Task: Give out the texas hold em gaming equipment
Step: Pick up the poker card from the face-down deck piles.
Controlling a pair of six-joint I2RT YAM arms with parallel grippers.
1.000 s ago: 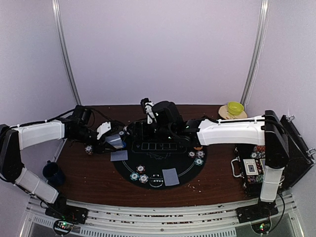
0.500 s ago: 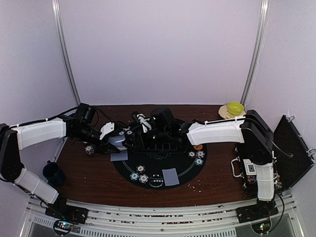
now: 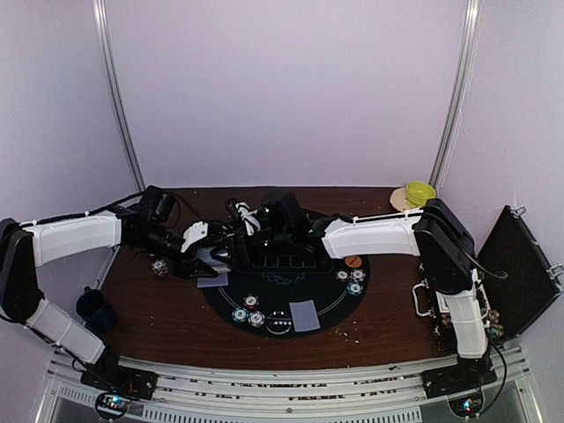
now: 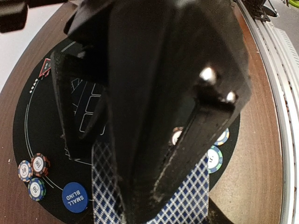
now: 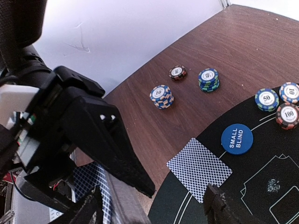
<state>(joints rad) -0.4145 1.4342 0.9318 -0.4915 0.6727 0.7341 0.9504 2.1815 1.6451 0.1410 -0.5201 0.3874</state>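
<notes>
Playing cards [image 4: 189, 196] with blue diamond-check backs sit pinched in the left gripper [image 3: 210, 254], low in the left wrist view. Right gripper [image 5: 155, 207] has its jaws spread wide. Right of centre in the right wrist view, a blue disc [image 5: 237, 138] reads "SMALL BLIND"; striped chips [image 5: 161, 96] show 10, 50 and 100. Black mat [image 5: 261, 186], brown table [image 5: 224, 46], white walls [image 3: 282, 88].

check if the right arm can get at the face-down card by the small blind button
Probably yes: the card lies uncovered just ahead of the right end effector; the left end effector, holding the deck, sits to one side.
</notes>
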